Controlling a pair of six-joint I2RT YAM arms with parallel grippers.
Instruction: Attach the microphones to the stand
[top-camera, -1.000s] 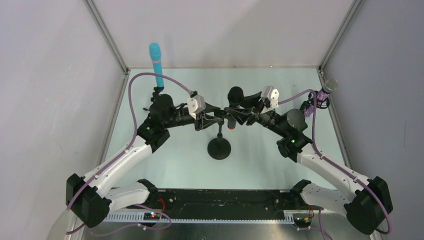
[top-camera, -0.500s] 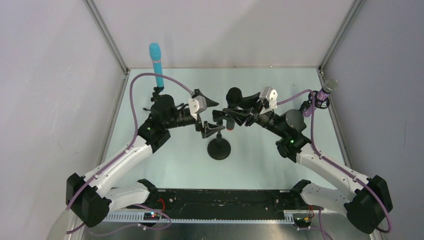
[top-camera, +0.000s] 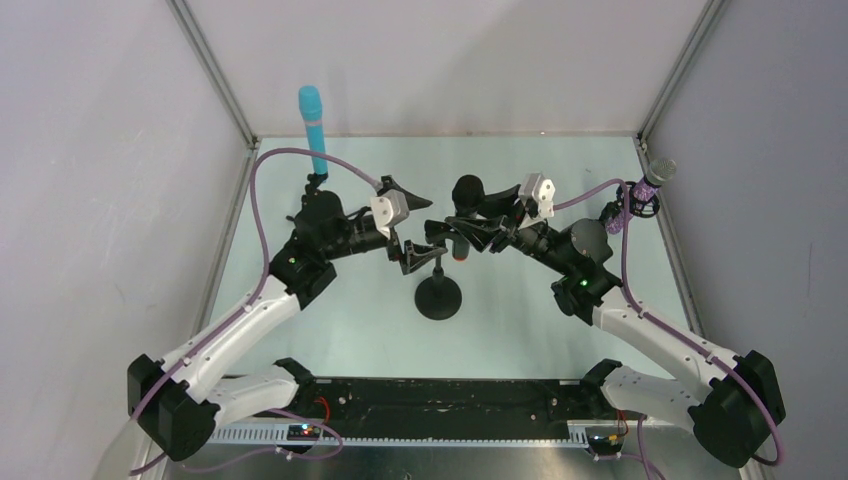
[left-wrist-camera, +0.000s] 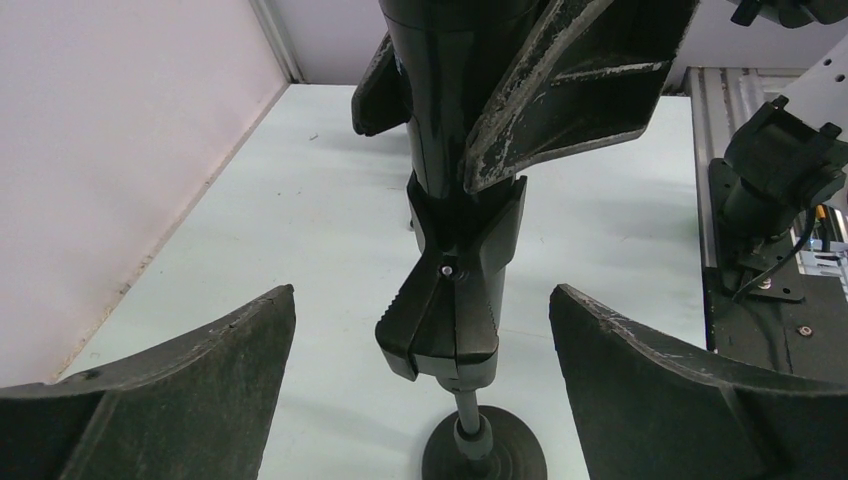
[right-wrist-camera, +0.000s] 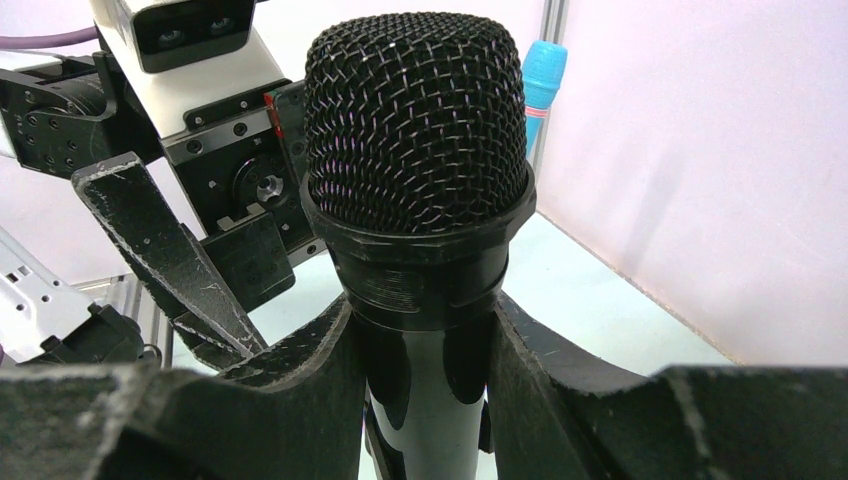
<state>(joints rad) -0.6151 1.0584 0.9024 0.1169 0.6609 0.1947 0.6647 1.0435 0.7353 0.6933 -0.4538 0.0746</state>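
A black microphone (top-camera: 468, 188) with a mesh head (right-wrist-camera: 415, 120) and an orange end stands nearly upright, and my right gripper (top-camera: 482, 232) (right-wrist-camera: 425, 335) is shut on its body. Its lower body (left-wrist-camera: 447, 110) meets the top of the stand's clip (left-wrist-camera: 452, 300) (top-camera: 428, 250). The stand's round base (top-camera: 438, 297) sits mid-table. My left gripper (top-camera: 422, 233) (left-wrist-camera: 422, 300) is open, its fingers (left-wrist-camera: 190, 380) either side of the clip without touching it. A cyan microphone (top-camera: 312, 128) stands upright at the back left. A glittery purple microphone (top-camera: 650, 183) is held tilted at the right wall.
The enclosure's walls rise close on the left, back and right. The holder of the cyan microphone (top-camera: 318, 185) is just behind my left arm. The purple cables arc over both wrists. The arms' base rail (top-camera: 430, 400) runs along the near edge.
My left gripper has let go of the stand's clip, opened wide and drawn back slightly to the left. The right gripper still holds the black microphone in the same place.
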